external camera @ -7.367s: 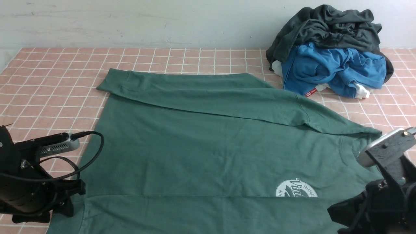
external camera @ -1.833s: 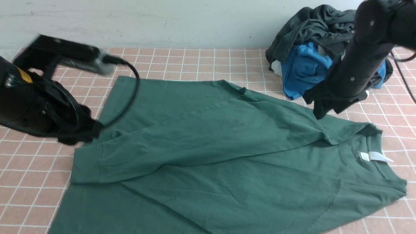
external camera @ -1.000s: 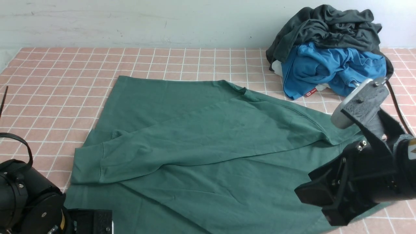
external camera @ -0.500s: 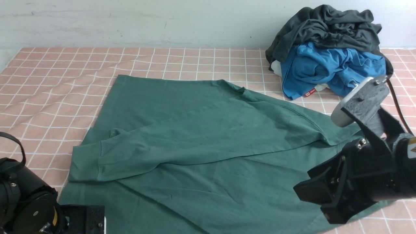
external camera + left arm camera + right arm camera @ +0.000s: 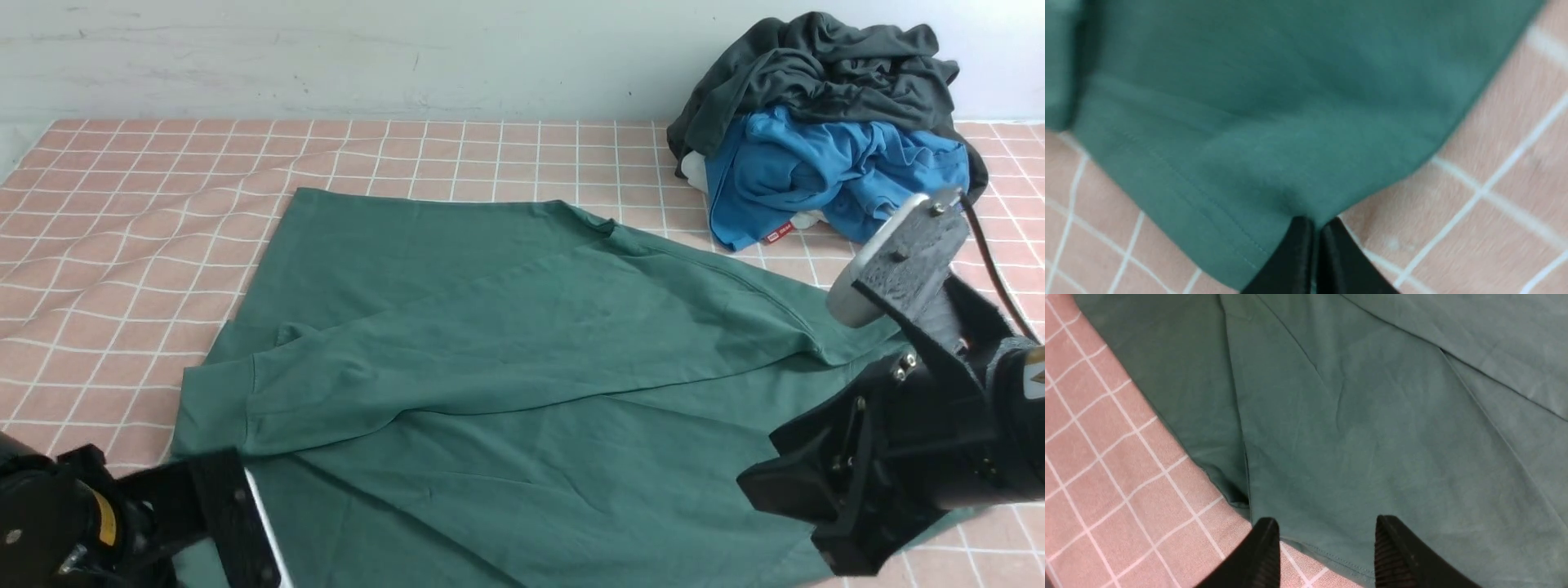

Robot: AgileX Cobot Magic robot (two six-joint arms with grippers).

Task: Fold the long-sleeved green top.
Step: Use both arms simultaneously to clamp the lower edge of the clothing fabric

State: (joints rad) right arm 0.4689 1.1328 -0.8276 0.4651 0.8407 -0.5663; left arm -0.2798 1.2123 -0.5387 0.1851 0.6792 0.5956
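Note:
The green long-sleeved top (image 5: 522, 359) lies spread over the checked cloth, with one sleeve folded slantwise across its body and the cuff (image 5: 214, 408) at the left. In the left wrist view my left gripper (image 5: 1315, 223) is shut, pinching a corner of the top's stitched hem (image 5: 1216, 212). That arm (image 5: 122, 523) sits low at the near left corner of the garment. My right gripper (image 5: 1327, 528) stands open well above the top's near right hem (image 5: 1339, 555), one fingertip over the pink cloth and one over green fabric. Neck label and logo are hidden.
A pile of a dark charcoal-grey garment (image 5: 824, 65) over a bright blue one (image 5: 833, 171) sits at the back right corner. The pink checked tablecloth (image 5: 122, 204) is rippled at the left. A pale wall (image 5: 408, 57) closes off the far side.
My left gripper has shut on the top's near left hem corner, and that arm has shifted slightly forward and up. The right arm has risen and its gripper has opened.

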